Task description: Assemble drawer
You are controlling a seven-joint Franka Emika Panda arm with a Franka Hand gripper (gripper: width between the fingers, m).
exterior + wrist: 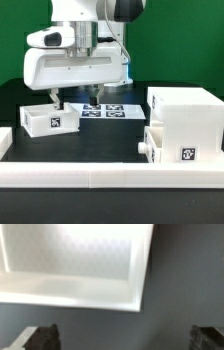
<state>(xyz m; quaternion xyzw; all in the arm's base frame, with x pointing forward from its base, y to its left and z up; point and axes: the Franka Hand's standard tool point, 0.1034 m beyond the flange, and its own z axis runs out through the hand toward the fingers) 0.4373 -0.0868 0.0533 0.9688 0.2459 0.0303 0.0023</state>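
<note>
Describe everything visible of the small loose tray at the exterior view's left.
The loose tray is a shallow white box, plastic-looking, with a black-and-white square tag on its facing side. It lies flat on the dark table, apart from the housing. The wrist view shows its open, empty hollow. The open gripper hangs close above; contact cannot be told.

Green backdrop [180, 40]; black tabletop [100, 140]; even light
</note>
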